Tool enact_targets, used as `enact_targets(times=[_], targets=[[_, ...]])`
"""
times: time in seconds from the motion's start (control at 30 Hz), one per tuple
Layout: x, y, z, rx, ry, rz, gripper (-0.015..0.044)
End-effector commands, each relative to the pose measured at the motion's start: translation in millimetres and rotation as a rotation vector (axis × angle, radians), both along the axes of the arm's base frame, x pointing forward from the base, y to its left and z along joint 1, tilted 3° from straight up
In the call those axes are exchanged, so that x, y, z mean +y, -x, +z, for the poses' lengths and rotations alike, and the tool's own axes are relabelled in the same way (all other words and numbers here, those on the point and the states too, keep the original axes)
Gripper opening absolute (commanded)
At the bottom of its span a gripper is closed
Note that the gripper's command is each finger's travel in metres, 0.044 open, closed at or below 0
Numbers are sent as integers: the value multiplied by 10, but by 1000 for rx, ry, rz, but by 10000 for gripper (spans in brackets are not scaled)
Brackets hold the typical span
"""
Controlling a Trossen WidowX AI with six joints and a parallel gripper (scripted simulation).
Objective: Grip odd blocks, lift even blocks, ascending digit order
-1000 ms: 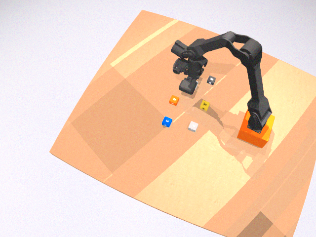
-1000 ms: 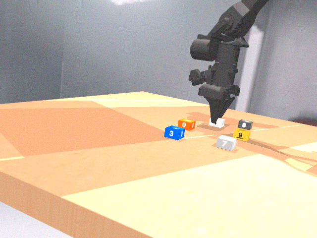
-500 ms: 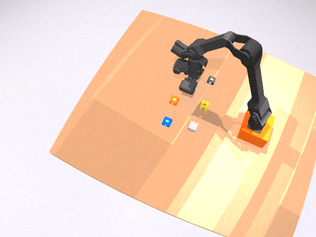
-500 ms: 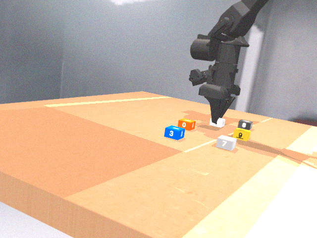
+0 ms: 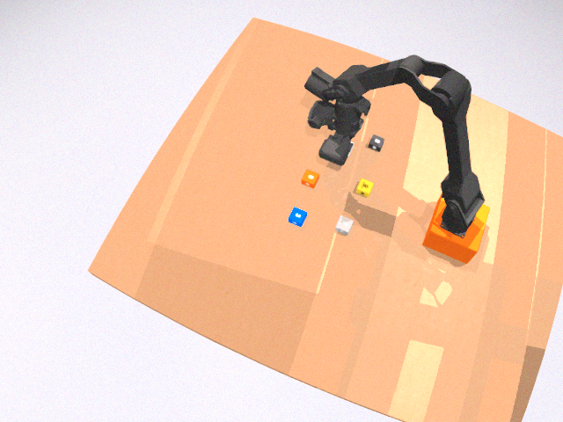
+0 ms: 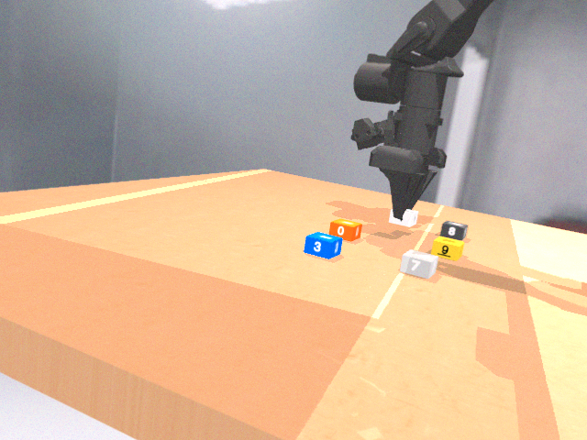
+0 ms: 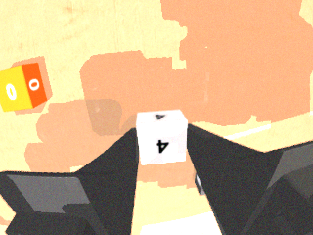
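Note:
My gripper [image 6: 401,215] [image 7: 162,130] is shut on the white block [image 5: 351,150] [image 6: 412,218] [image 7: 162,149] with digit 4. It holds this block a little above the table, with a shadow below. The orange block [image 5: 310,178] [image 6: 345,230] [image 7: 35,85] shows 0. The blue block [image 5: 297,216] [image 6: 323,245] shows 3. The light grey block [image 5: 344,224] [image 6: 418,264] shows 7. The black block [image 5: 376,142] [image 6: 453,230] shows 8; a finger mostly hides it in the wrist view. The yellow block [image 5: 364,187] [image 6: 447,248] shows 9.
The orange arm base [image 5: 452,245] stands on the wooden table [image 5: 218,200] [image 6: 189,293], to the right of the blocks in the top view. The black and orange blocks are the nearest to the held block. Light patches and shadows cross the table top.

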State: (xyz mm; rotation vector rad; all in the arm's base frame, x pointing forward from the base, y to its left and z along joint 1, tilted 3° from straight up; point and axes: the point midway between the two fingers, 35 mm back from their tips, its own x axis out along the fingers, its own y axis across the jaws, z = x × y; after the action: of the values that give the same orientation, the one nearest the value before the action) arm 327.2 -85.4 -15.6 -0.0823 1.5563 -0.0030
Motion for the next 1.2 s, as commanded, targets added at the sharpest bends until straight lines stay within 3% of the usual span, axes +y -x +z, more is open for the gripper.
enact_targets(times=[0.0, 0.8, 1.17], targets=[[1, -3, 8, -1, 0, 3, 120], [-7, -4, -142, -1, 0, 3, 120], [-7, -4, -142, -1, 0, 3, 400]])
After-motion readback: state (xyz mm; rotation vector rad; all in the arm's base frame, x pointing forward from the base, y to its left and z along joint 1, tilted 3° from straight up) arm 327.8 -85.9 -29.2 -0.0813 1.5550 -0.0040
